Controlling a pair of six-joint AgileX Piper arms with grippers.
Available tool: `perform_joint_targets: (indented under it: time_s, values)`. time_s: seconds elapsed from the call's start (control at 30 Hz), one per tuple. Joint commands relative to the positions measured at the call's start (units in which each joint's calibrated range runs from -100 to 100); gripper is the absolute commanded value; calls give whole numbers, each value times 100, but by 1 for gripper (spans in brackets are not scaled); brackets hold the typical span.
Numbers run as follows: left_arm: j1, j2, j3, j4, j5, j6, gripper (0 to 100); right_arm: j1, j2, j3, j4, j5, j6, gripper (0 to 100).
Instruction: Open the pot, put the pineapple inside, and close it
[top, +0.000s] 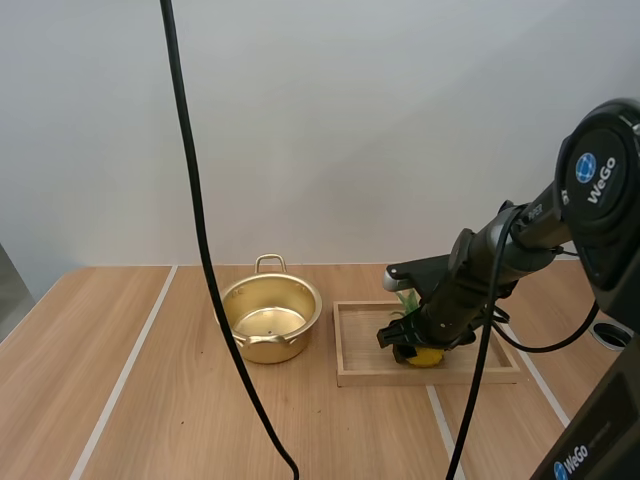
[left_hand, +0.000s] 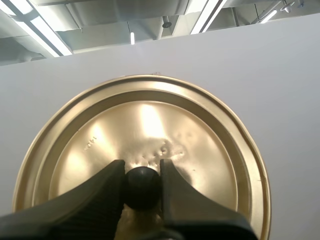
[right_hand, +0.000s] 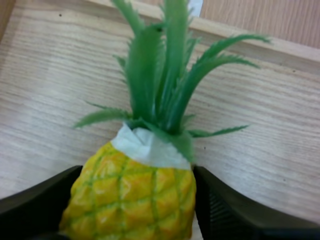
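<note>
Pineapple (top: 426, 357) lies in the wooden tray (top: 350, 345) at the right of the tabletop (top: 130, 400). In the high view its yellow body sits under my right gripper (top: 412, 345), which reaches down into the tray. Green leaves show just behind the gripper. Just left of the tray stands the golden pot (top: 270, 320), uncovered, its bright inside bare, with one handle toward the far wall. Pot and tray are near each other but apart.

From the left wrist view, my left gripper (left_hand: 142, 166) pinches the black knob (left_hand: 142, 189) of the golden lid (left_hand: 150, 120). The two fingers (left_hand: 95, 200) stand only as far apart as the knob clamped between them. The lid's round, ridged face is turned toward the camera.

From the right wrist view, the right gripper's fingers (right_hand: 40, 210) stand on either flank of the pineapple, with its checked yellow skin between them, spread fully open. A white collar joins the body to the green crown, which points toward the tray's far rim. The tray's pale wooden floor lies beneath the fruit.
</note>
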Motion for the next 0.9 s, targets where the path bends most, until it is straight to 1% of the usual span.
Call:
perform_joint_targets:
  time_s: [0.0,0.2,0.43,0.47,0.5,0.53,0.57,0.6,0.63,0.77,0.87]
  values:
    - [-5,-47,-66,-12,-193,-17,0,-5,66,28,147,-125,-230,100]
    - [-5,-47,-66,-12,-193,-17,0,-5,79,28,225,-393,-397,100]
    - [-5,-47,-66,-12,-193,-17,0,-5,79,28,253,-442,-396,100]
    - [-5,-47,-66,-12,-193,-17,0,-5,79,28,253,-463,-396,98]
    - [-5,-47,-66,-12,-193,-17,0,-5,79,28,263,-511,-396,86]
    - [-5,-47,-66,-12,-193,-17,0,-5,79,28,263,-557,-396,68]
    - [-5,-47,-66,-12,-193,-17,0,-5,79,28,263,-596,-396,46]
    - [-5,-47,-66,-12,-193,-17,0,-5,79,28,263,-634,-396,18]
    - [-5,-47,-66,-12,-193,-17,0,-5,79,28,263,-637,-396,0]
    - [-5,-47,-66,-12,-193,-17,0,-5,-42,-8,359,-827,-396,0]
    - [-5,-47,-66,-12,-193,-17,0,-5,-392,-131,459,-842,-396,0]
